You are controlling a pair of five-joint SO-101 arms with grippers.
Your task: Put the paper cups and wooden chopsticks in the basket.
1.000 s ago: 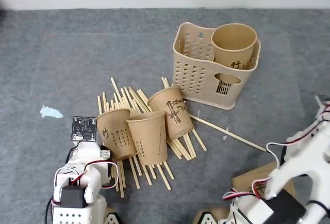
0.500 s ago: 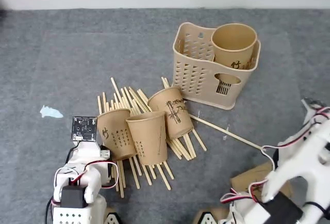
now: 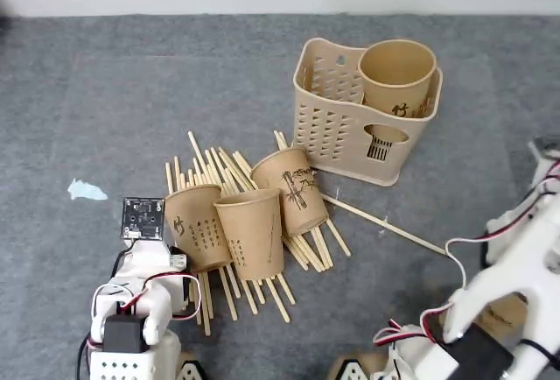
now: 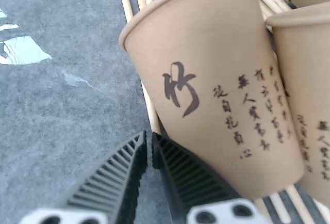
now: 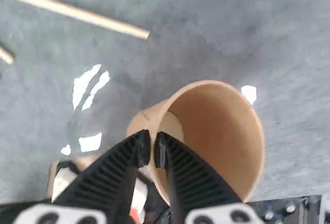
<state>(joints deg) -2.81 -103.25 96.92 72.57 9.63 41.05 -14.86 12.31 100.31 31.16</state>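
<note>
1. The basket [image 3: 337, 130] stands upright on the grey surface [image 3: 131, 91], with an upright cup [image 3: 396, 69] seated in one of its compartments.
2. In front of the basket, a heap of wooden chopsticks [image 3: 214, 170] lies fanned out on the surface.
3. Three cups lie on their sides on that heap, packed side by side: the first cup [image 3: 197, 227] just ahead of the left arm, the second cup [image 3: 252, 233] touching it, and the third cup [image 3: 293, 189] nearest the basket.
4. A single chopstick [image 3: 385, 225] lies apart from the heap, between the basket and the right arm.
5. The left tool [image 4: 150, 146] has its fingers drawn almost together, a thin slit between them, and grips nothing. Its tip sits just beside the first cup's wall.
6. The right tool [image 5: 151, 149] is closed on the rim of a cup [image 5: 216, 141], mouth up toward the wrist camera, well apart from the basket.
7. A pale blue scrap [image 3: 86, 190] lies on the surface near the left arm.
</note>
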